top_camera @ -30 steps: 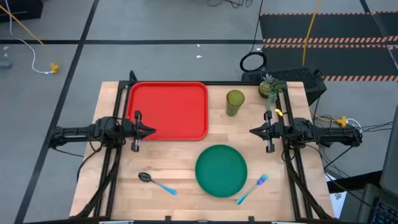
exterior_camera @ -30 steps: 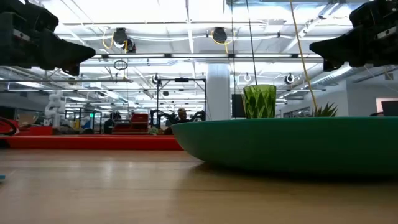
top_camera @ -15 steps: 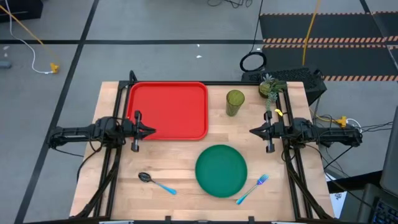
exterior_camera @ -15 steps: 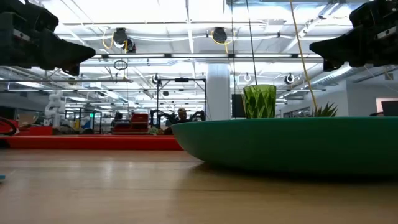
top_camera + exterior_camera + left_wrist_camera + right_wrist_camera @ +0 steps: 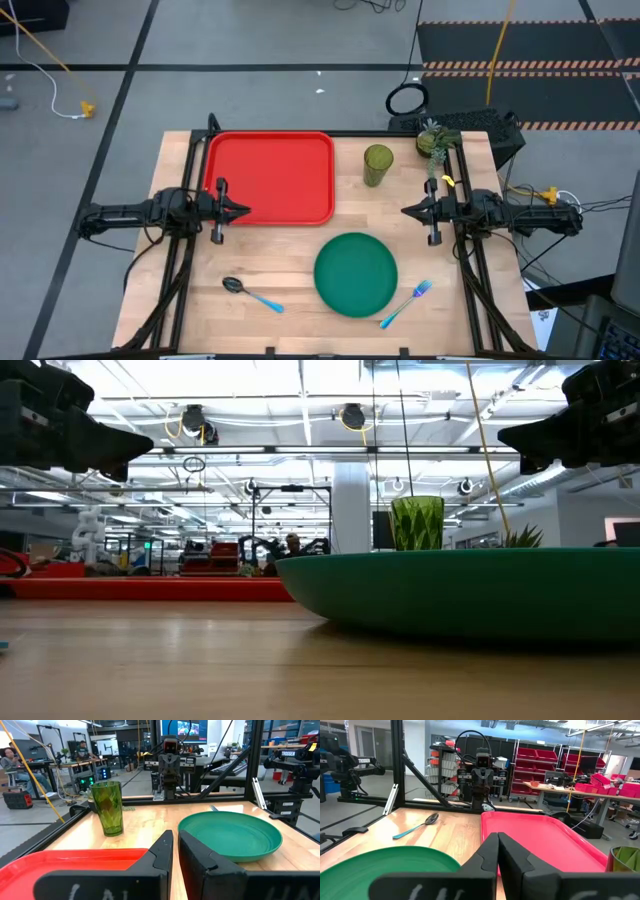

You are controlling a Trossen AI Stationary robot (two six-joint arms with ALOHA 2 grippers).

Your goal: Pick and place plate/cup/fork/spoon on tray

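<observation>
Grey floor [image 5: 250, 40] — red shelving [image 5: 530, 767], ceiling lights [image 5: 300, 380]

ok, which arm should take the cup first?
Right, probably. The cup stands right of the tray, nearer the right gripper. The left gripper hangs at the tray's front edge, farther from the cup. Both are empty.

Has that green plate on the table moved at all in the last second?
No. In the high view the plate lies in the same spot as before, just below the red tray, between spoon and fork.
</observation>
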